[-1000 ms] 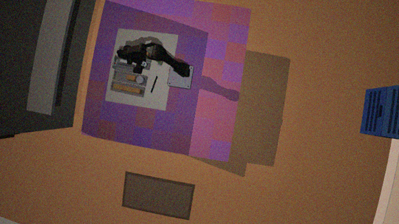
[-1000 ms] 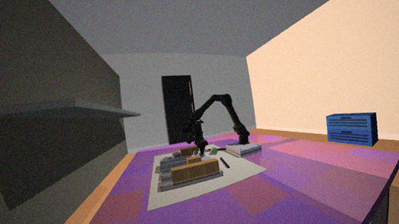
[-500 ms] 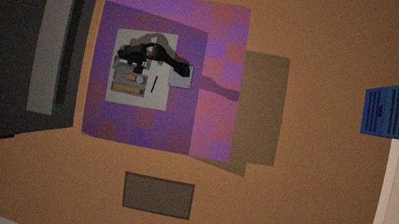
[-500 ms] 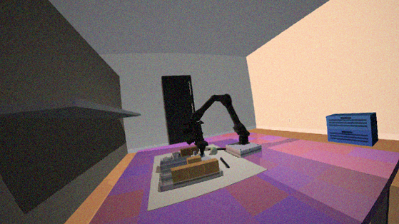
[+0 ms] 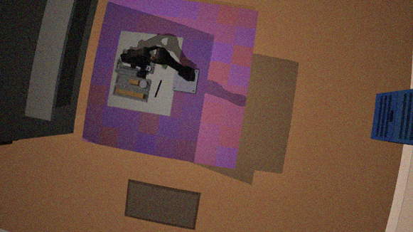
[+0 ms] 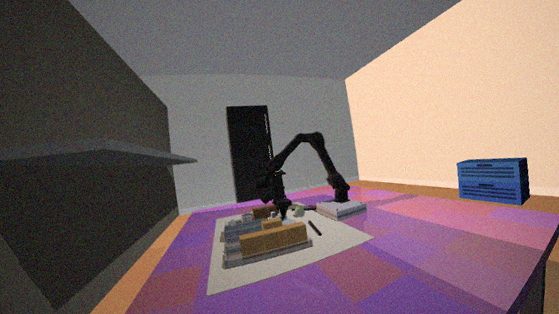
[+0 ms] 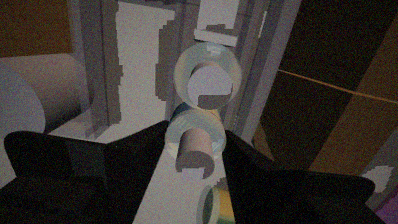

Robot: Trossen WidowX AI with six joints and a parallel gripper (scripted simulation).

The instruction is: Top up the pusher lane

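Note:
My gripper (image 5: 143, 73) (image 6: 283, 216) (image 7: 195, 130) is shut on a round glassy jar (image 7: 216, 131) with a pale rim and a grey inner part. A similar jar (image 7: 183, 69) stands in the sprung lane (image 7: 246, 65), just beyond the held one in the wrist view. The pusher plate (image 7: 216, 38) is right behind that lane jar. The two jars overlap in the wrist view; whether they touch, and how high the held jar's base is, I cannot tell. Another loose jar (image 7: 225, 206) with a yellow and green band shows below the held jar, partly cut off.
A lane with orange boxes (image 5: 129, 93) (image 6: 274, 240) and one with a smaller orange box (image 5: 134, 82) and a grey can (image 5: 142, 83) (image 7: 62, 90) lie beside the sprung lane. A black rod (image 5: 158, 88) (image 6: 314, 227) lies on the pale mat (image 5: 138, 109) (image 6: 345, 237).

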